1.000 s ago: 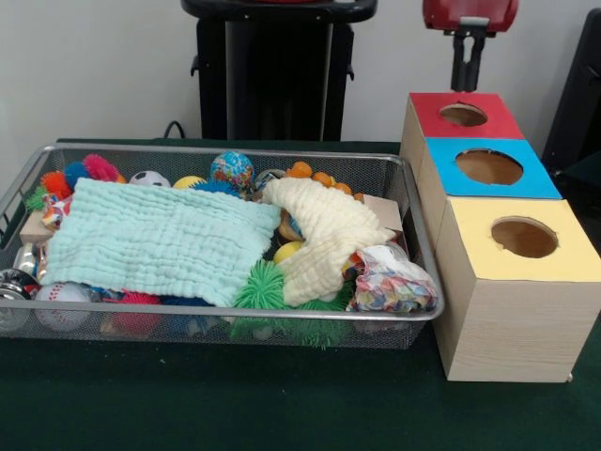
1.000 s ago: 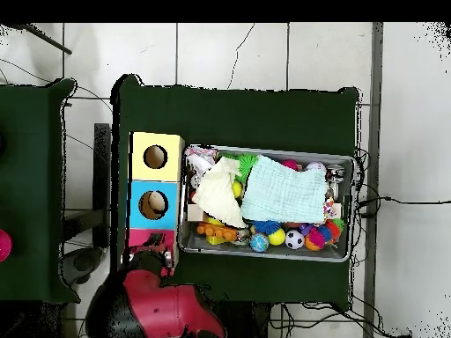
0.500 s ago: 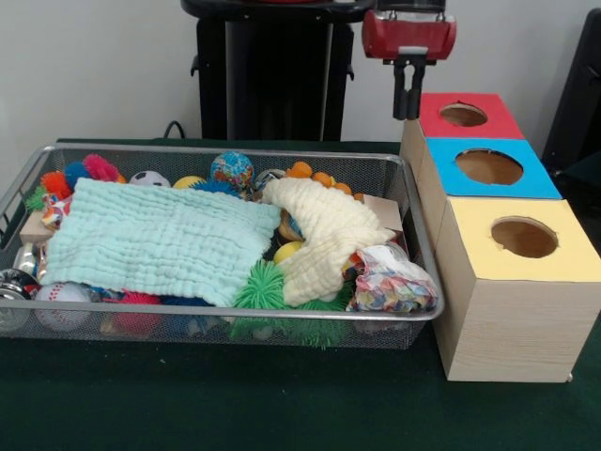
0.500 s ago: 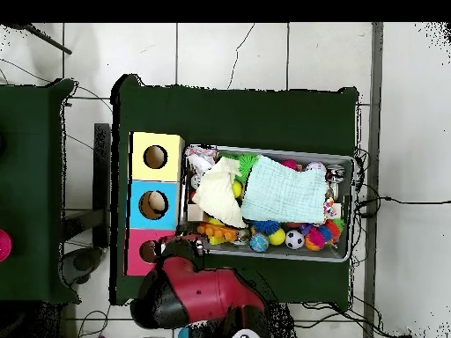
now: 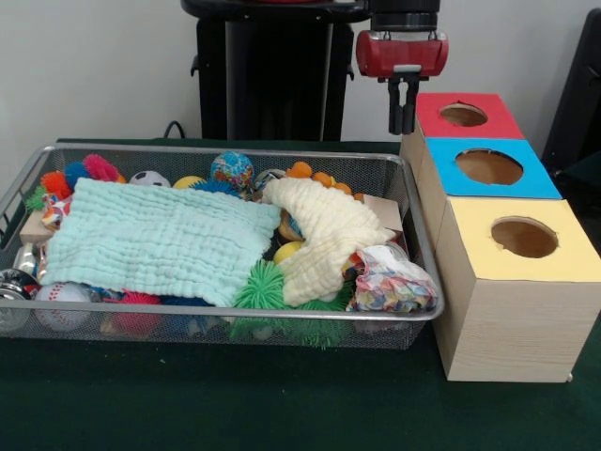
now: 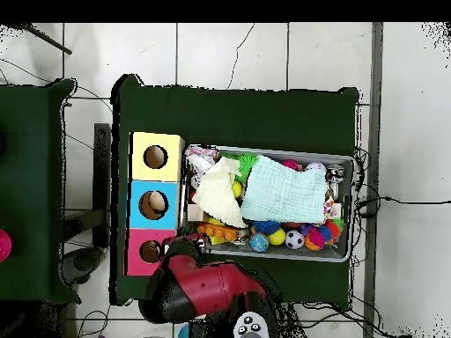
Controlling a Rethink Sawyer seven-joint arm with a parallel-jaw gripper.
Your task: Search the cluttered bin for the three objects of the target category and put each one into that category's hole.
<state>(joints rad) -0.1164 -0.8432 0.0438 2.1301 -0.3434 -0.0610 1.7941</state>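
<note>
Gripper (image 5: 402, 117) slid a bit further toward the wire bin (image 5: 413, 202) since half a second ago, fingers clenched with nothing in them.
It hangs just beside the red-topped box (image 5: 488, 117), above the bin's far corner. Balls like the soccer ball (image 5: 148, 178) sit along the far side, partly under the mint cloth (image 5: 155, 240).

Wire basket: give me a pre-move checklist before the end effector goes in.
1. End effector empty: ok, nothing hangs from it.
2. End effector over the wire basket: not ok, it hangs above the far corner beside the red-topped box.
3. Contents exposed: not ok, the mint cloth and cream cloth cover most of them.
4. Hole in the red-topped box unobstructed: ok.
5. Target objects located: cannot tell.
</note>
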